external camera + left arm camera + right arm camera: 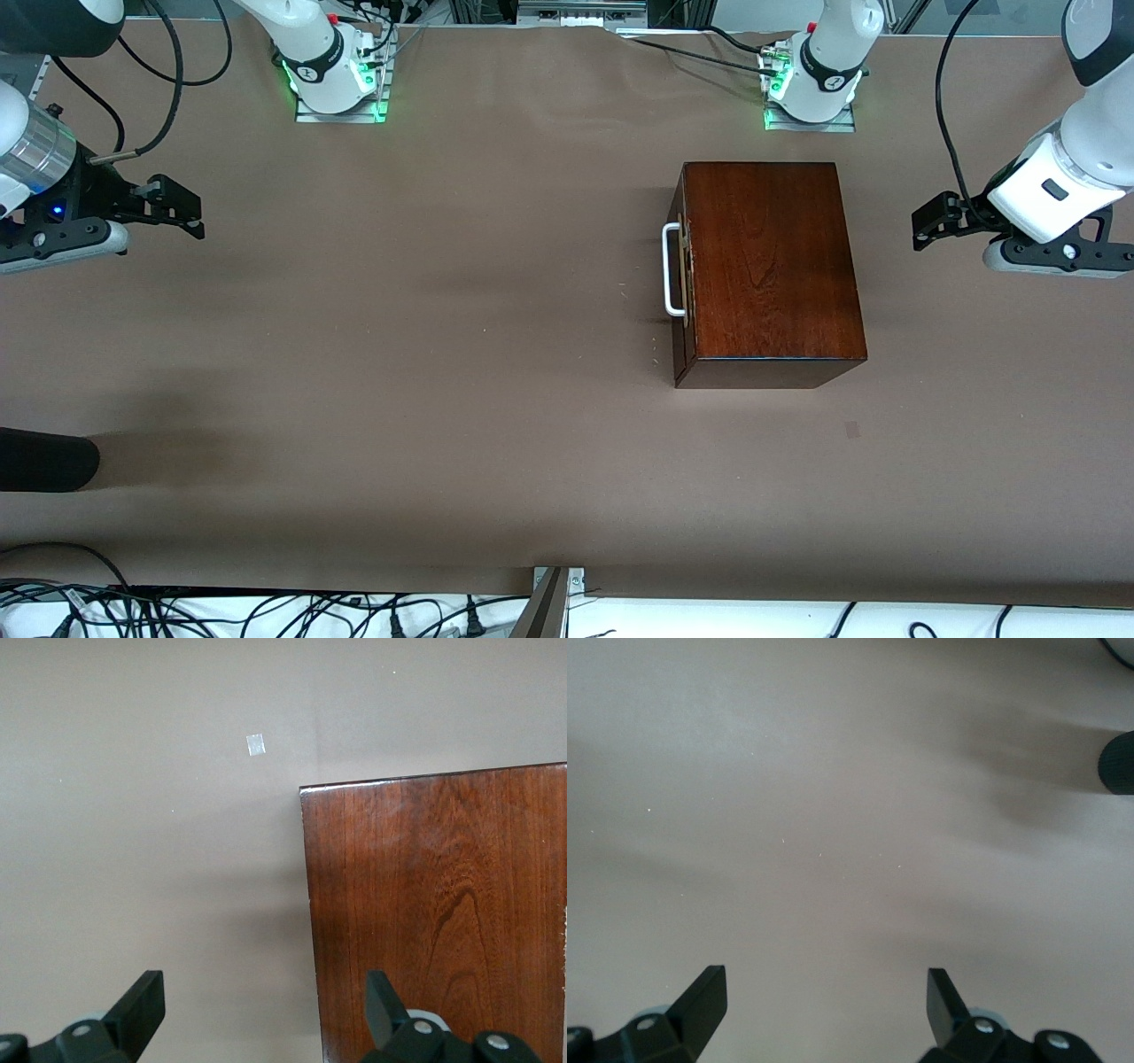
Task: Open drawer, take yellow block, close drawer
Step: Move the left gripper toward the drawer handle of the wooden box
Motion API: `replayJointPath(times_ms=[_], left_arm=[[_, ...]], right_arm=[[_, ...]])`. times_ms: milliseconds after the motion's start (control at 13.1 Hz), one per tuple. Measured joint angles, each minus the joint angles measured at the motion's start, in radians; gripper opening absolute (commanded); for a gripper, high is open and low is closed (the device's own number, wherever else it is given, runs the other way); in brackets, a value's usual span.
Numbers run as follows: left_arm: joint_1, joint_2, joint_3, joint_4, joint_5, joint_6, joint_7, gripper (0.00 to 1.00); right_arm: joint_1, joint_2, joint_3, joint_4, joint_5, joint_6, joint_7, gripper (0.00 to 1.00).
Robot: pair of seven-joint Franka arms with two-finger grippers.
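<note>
**Drawer shut, both arms waiting wide of the box**

Wooden box (769, 266) is sitting on the brown worktop (399, 372) toward the left arm's end, close to the left arm's base. Drawer (680, 270) is sitting fully closed, its front flush with the box and facing the right arm's end of the worktop. White bar handle (671, 270) is standing proud of that front, nothing touching it. Yellow block is not showing in any view.

Left gripper (926, 226) is hanging over bare worktop just beside the box, at the left arm's end, apart from it. Jaws are standing wide open, holding nothing. In the left wrist view the gripper (266, 1010) is straddling the box's edge line: one finger (142, 1005) over the worktop, the other over the box top (434, 904). A small pale tape patch (256, 745) is lying on the worktop near the box corner; same patch (852, 431) is showing nearer the front camera than the box.

Right gripper (182, 213) is hanging over bare worktop at the right arm's end, well apart from the box. Jaws are wide open and empty; the right wrist view (824, 1005) is showing only worktop between the fingers. A dark rounded object (44, 459) is poking in at the worktop edge there; can't tell what it is.
</note>
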Motion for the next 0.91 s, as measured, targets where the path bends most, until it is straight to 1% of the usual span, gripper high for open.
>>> replayJointPath(times_ms=[381, 534, 610, 762, 915], left_arm=[[-0.003, 0.000, -0.002, 0.001, 0.000, -0.004, 0.000, 1.00], [-0.015, 0.000, -0.018, 0.003, -0.002, -0.040, 0.001, 1.00], [-0.025, 0.001, -0.039, 0.005, -0.004, -0.064, 0.001, 1.00], [-0.049, 0.012, -0.114, 0.006, -0.008, -0.094, -0.036, 1.00], [-0.067, 0.050, -0.208, 0.014, -0.008, -0.080, -0.181, 1.00]], right_arm=[[0.000, 0.000, 0.000, 0.000, 0.000, 0.000, 0.000, 1.00], [0.000, 0.000, 0.000, 0.000, 0.000, 0.000, 0.000, 1.00], [0.000, 0.000, 0.000, 0.000, 0.000, 0.000, 0.000, 1.00], [0.000, 0.000, 0.000, 0.000, 0.000, 0.000, 0.000, 1.00], [0.000, 0.000, 0.000, 0.000, 0.000, 0.000, 0.000, 1.00]])
